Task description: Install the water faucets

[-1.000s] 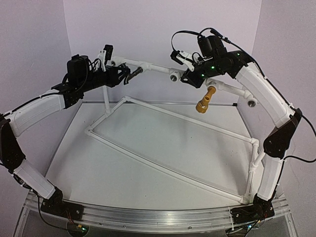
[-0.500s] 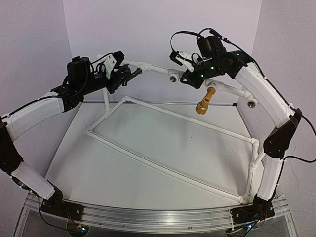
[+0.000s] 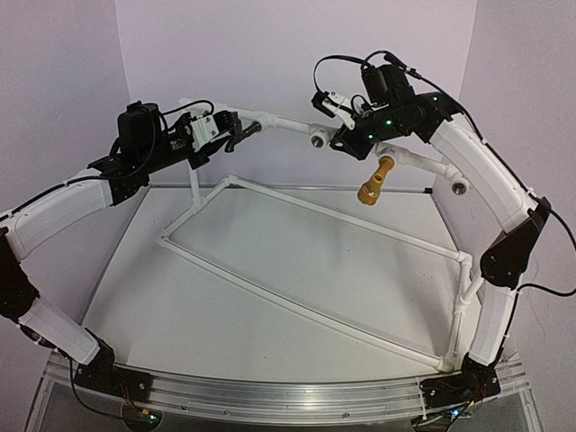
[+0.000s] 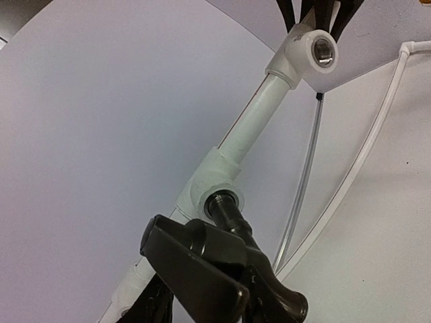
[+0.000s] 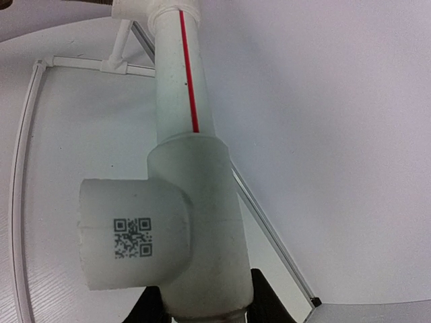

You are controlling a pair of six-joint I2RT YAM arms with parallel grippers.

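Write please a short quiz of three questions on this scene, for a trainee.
1. True or false: the brass faucet points straight upward.
2. What does the right hand grip? A) the white pipe fitting B) the brass faucet C) nothing
3. Fill in: the left hand holds the ___ faucet at a socket.
Key: 1 false, it hangs downward from the pipe. 2 A. 3 black, the black faucet.
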